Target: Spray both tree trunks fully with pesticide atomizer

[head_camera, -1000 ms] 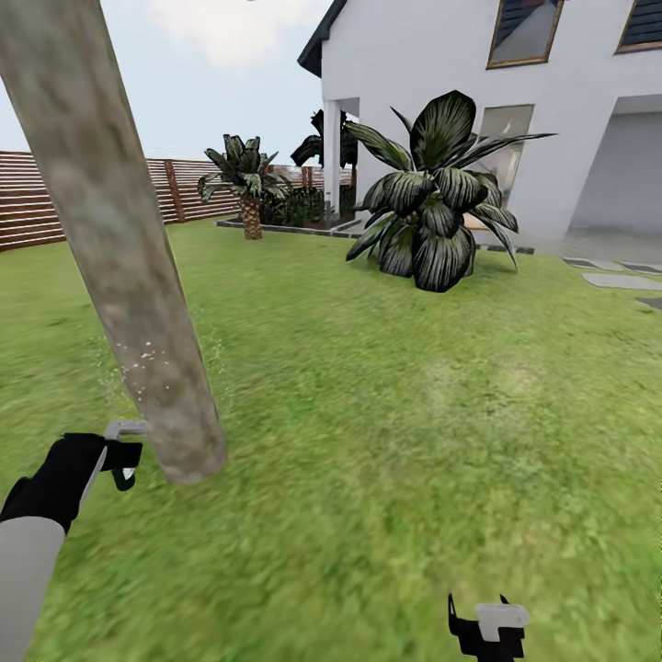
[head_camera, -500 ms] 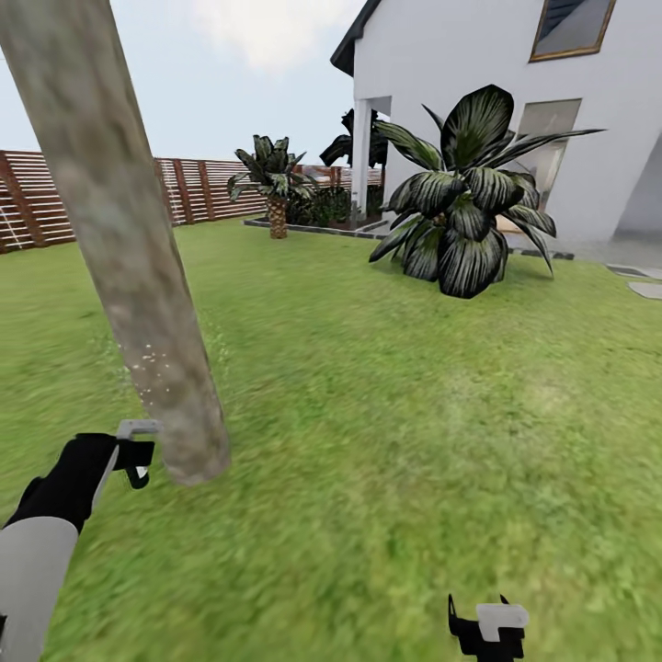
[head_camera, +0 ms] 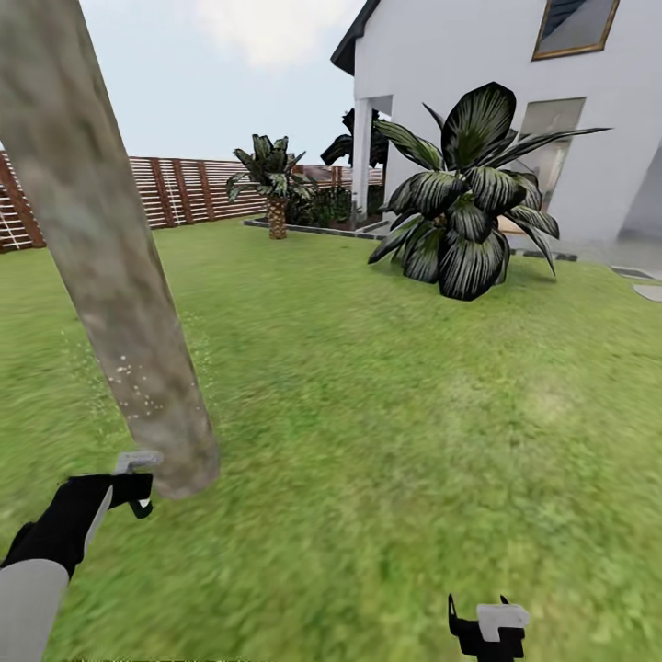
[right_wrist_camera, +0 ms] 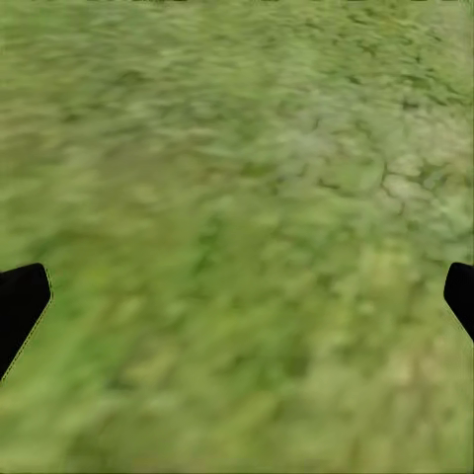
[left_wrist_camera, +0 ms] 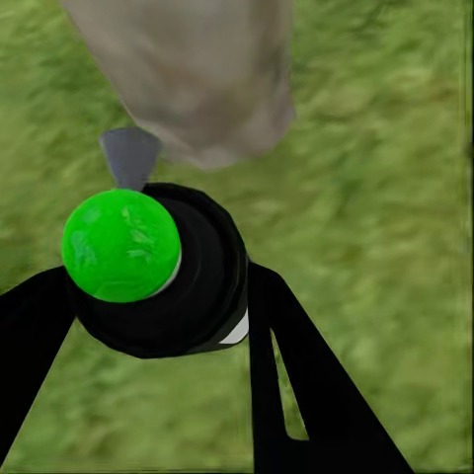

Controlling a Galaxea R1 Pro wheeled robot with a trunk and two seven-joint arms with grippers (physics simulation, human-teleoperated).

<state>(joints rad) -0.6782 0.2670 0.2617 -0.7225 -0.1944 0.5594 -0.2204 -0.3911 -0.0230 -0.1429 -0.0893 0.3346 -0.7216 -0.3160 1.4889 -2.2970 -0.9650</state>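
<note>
A thick mottled grey-beige tree trunk (head_camera: 110, 276) leans across the left of the head view and meets the grass (head_camera: 386, 414) at its base. Fine white pesticide specks (head_camera: 131, 384) dot its lower part. My left gripper (head_camera: 138, 495) hangs just left of the trunk's base, low over the lawn. It is shut on the pesticide atomizer (left_wrist_camera: 188, 296), a black bottle with a bright green spot (left_wrist_camera: 120, 245), which points at the trunk's foot (left_wrist_camera: 197, 79). My right gripper (head_camera: 485, 625) is open over bare grass at the bottom edge, its fingertips (right_wrist_camera: 20, 301) wide apart.
A large dark palm-like plant (head_camera: 469, 211) stands ahead on the right in front of the white house (head_camera: 460, 55). A smaller palm (head_camera: 274, 179) and a brown slat fence (head_camera: 184, 188) close the back. Grey stepping stones (head_camera: 648, 291) lie at the far right.
The head camera has swung, shifting the whole scene. My left gripper with the atomizer has sunk lower beside the trunk's base. The white speckling on the trunk sits slightly lower in view. The right gripper is unchanged.
</note>
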